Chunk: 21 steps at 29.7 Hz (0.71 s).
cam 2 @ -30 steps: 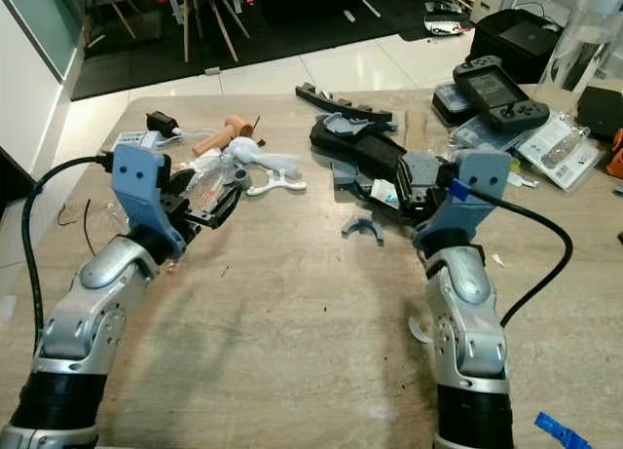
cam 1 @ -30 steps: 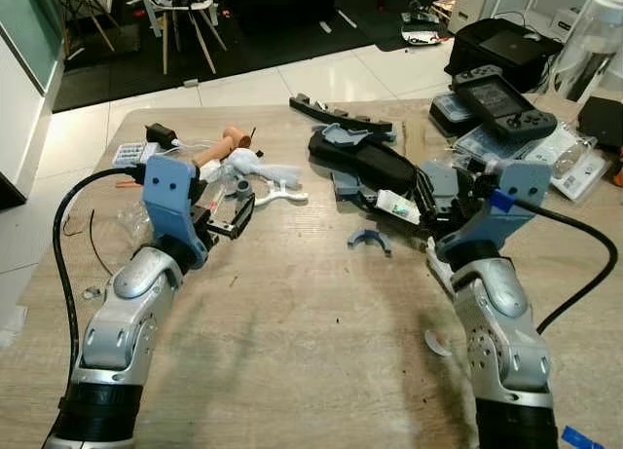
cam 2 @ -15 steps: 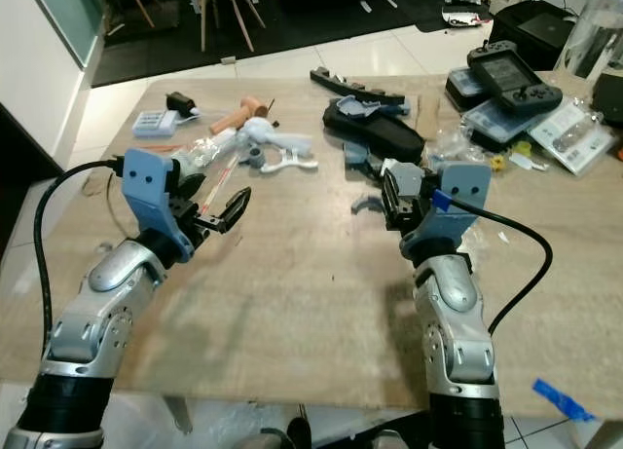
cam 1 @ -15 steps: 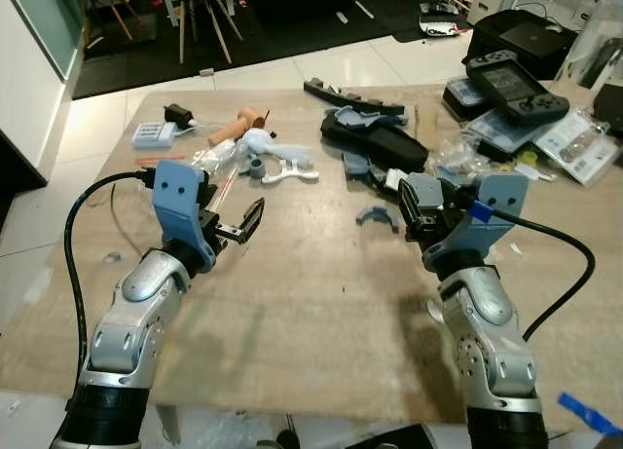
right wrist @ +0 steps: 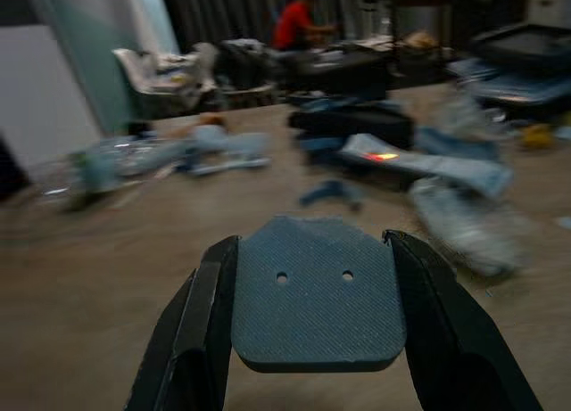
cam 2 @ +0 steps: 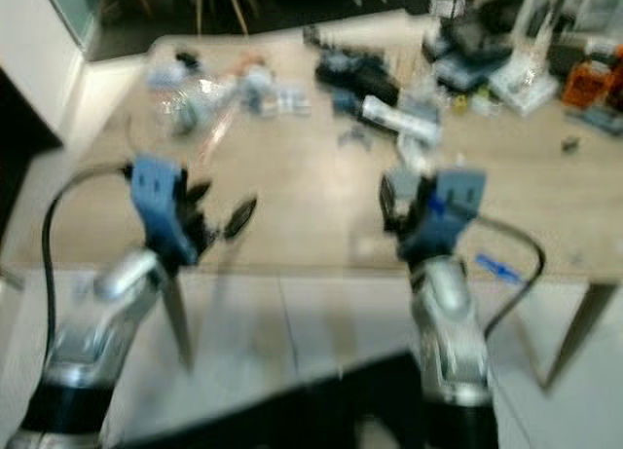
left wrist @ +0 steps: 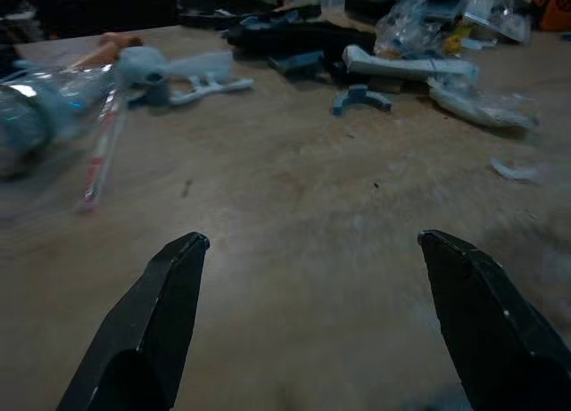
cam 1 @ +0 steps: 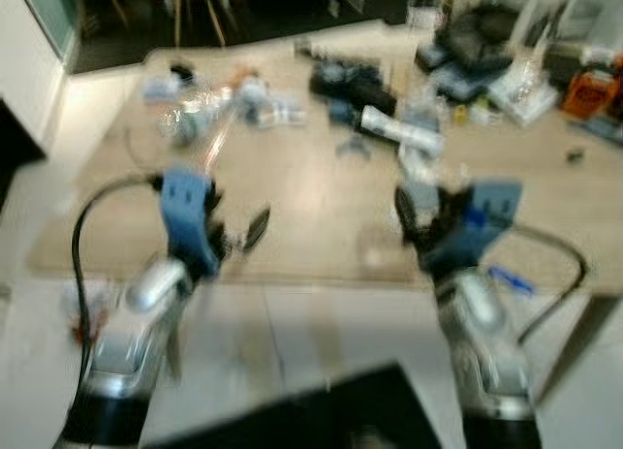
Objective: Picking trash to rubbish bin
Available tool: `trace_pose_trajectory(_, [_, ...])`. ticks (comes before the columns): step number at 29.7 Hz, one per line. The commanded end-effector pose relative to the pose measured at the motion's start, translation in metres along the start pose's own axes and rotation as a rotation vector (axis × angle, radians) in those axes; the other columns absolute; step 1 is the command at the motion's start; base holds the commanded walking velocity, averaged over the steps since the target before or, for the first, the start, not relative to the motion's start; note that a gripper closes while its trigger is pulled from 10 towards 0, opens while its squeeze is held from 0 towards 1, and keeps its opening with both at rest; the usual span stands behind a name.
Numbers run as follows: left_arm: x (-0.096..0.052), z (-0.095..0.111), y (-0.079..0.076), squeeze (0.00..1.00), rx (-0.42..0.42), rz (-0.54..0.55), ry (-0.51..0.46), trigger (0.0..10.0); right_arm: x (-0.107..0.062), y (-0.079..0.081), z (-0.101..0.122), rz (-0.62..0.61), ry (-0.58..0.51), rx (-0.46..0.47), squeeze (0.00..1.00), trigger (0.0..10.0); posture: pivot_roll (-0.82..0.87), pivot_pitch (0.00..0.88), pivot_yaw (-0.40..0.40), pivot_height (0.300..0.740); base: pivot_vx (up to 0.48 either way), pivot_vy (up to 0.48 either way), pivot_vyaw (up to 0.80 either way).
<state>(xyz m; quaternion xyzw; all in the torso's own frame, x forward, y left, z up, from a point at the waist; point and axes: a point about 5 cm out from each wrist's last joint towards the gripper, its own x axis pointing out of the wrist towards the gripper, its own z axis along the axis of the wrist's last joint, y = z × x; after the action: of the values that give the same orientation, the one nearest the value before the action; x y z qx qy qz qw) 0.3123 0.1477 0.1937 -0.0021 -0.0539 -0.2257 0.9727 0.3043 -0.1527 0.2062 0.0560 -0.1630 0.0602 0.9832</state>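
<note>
Flat grey plate (right wrist: 310, 293) clamped in right pincer (right wrist: 312, 340), left pincer (left wrist: 312, 326) gaping empty above worktop (left wrist: 294, 215).

Four cameras on one cluttered wooden table (cam 1: 311, 176): two on my head, one on each wrist.

My two head eyes look forward and down from back off the table's near edge, blurred, taking in the whole top, the floor in front and both my arms; they share nearly the same scene, shifted slightly sideways. My left wrist camera sits low and close over the tabletop, looking along the left gripper (left wrist: 312, 277) toward the far clutter. My right wrist camera looks along the right gripper (right wrist: 308, 250), which clamps a flat blue-grey plate (right wrist: 310, 291), toward the same clutter, including the white tube (right wrist: 401, 154) also seen at (left wrist: 406, 68).
</note>
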Motion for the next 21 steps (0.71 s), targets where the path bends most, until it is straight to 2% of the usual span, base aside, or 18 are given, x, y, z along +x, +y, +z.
trace_pose_trajectory(1, [-0.0008,-0.0013,-0.0018,0.00,0.031,-0.020,0.017,10.0,-0.0016,-0.0019,-0.0020,-0.009,0.006,0.001,0.00,10.0,0.00,0.158,0.114,0.740,0.000,0.000,0.00])
trace_pose_trajectory(6, [-0.0005,-0.0019,-0.0103,0.00,0.052,-0.085,0.031,10.0,-0.0029,-0.0015,-0.0033,-0.016,0.006,0.009,0.00,10.0,0.00,0.157,0.119,0.740,0.000,0.000,0.00])
trace_pose_trajectory(12, [0.0009,-0.0010,-0.0106,0.00,0.071,-0.103,0.034,10.0,-0.0047,-0.0007,-0.0052,-0.025,0.011,0.018,0.00,10.0,0.00,0.152,0.129,0.740,0.000,0.000,0.00])
trace_pose_trajectory(17, [0.0020,-0.0012,-0.0104,0.00,0.083,-0.107,0.041,10.0,-0.0058,-0.0007,-0.0068,-0.027,0.015,0.018,0.00,10.0,0.00,0.145,0.131,0.740,0.000,-0.409,0.00])
trace_pose_trajectory(21, [0.0034,-0.0018,-0.0071,0.00,0.073,-0.059,0.031,10.0,-0.0065,-0.0009,-0.0092,-0.026,0.026,0.018,0.00,10.0,0.00,0.138,0.129,0.740,0.000,-0.398,0.00])
